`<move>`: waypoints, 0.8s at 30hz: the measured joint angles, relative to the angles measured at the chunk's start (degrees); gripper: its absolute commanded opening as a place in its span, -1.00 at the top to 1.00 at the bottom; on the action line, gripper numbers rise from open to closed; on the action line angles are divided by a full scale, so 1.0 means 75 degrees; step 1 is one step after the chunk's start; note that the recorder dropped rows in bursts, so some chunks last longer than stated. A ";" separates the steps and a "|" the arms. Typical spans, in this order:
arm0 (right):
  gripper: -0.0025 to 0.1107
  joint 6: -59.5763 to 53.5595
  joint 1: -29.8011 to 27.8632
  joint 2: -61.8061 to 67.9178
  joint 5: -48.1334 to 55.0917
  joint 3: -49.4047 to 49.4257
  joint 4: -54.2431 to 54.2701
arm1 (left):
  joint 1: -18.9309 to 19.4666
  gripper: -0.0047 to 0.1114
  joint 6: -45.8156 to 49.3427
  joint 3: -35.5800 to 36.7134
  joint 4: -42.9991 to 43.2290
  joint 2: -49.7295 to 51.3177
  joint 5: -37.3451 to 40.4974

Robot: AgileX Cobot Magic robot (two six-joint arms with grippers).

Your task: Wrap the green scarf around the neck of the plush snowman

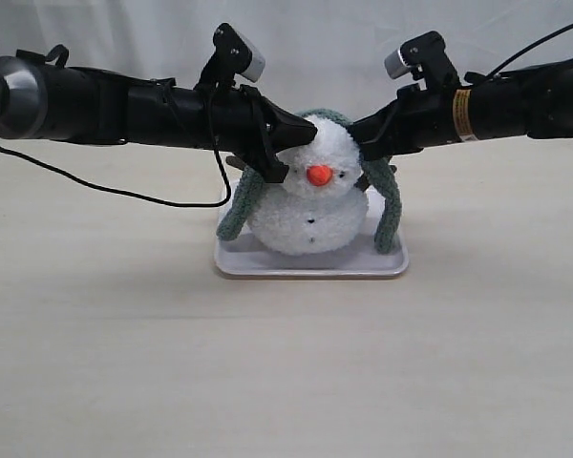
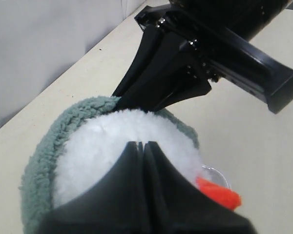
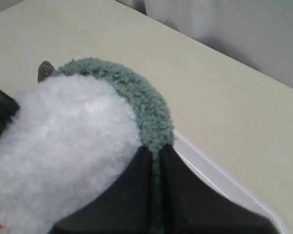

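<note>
On white tray [image 1: 267, 268]: fluffy two-ball snowman [image 1: 310, 218]; fuzzy scarf [image 1: 388, 215] arched round head [image 1: 330, 145].

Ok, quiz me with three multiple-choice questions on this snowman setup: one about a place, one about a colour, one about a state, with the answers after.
1. Where does the plush snowman sit?
A) on the bare table
B) on a white tray
C) in a basket

2. What colour is its nose?
A) orange
B) blue
C) black

3. How is the right claw?
A) wide open
B) shut on nothing
C) shut on the green scarf

Answers: 1 B, the tray's rim shows under its body. 2 A, the nose is bright orange. 3 C, the right wrist view shows green plush pinched in the closed claw.
</note>
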 measured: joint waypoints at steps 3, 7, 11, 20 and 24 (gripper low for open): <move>0.88 -0.0016 0.0000 -0.0017 -0.0174 -0.0067 0.0000 | 0.0000 0.92 0.0000 0.0000 0.0000 0.0000 0.0000; 0.88 -0.0016 0.0035 -0.0192 -0.0090 -0.0156 0.0000 | 0.0000 0.92 0.0000 0.0000 0.0000 0.0000 0.0000; 0.88 0.0065 0.0324 -0.0248 0.0824 -0.0187 0.0000 | 0.0000 0.92 0.0000 0.0000 0.0000 0.0000 0.0000; 0.88 0.1105 0.1316 -0.0100 0.2904 -0.0187 0.0014 | 0.0000 0.92 0.0000 0.0000 0.0000 0.0000 0.0000; 0.88 0.1296 0.1316 -0.0100 0.2920 0.0051 0.0044 | 0.0000 0.92 0.0000 0.0000 0.0000 0.0000 -0.0015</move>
